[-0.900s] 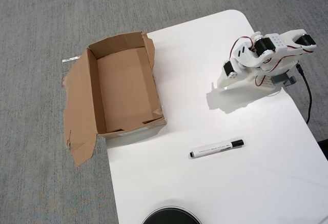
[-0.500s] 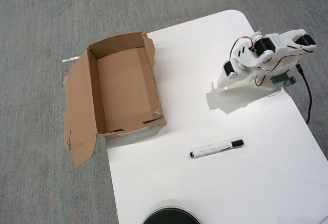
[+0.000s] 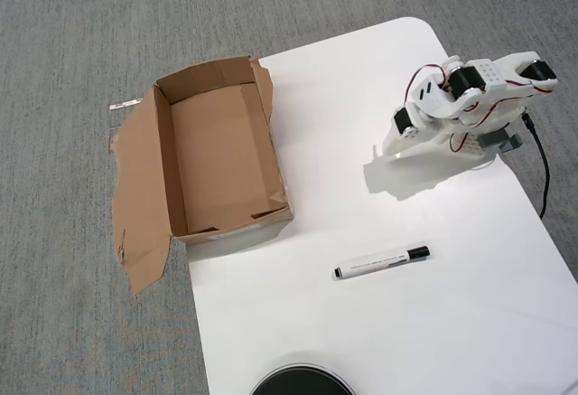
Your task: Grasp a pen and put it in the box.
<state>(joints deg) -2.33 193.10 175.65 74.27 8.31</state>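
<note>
No part of the task is complete. The slim white marker pen with black cap [image 3: 382, 262] lies flat on the white table [image 3: 470, 323], well apart from the folded white arm [image 3: 470, 101] and from the shallow brown cardboard box with ragged flaps [image 3: 221, 155]. The box is empty and overhangs the table's left edge. Approach, grasp, transfer and release all remain. The gripper [image 3: 390, 148] points downward near the arm base; the jaw state cannot be determined from overhead. A dark round object [image 3: 301, 383] is cut off at the bottom edge.
</note>
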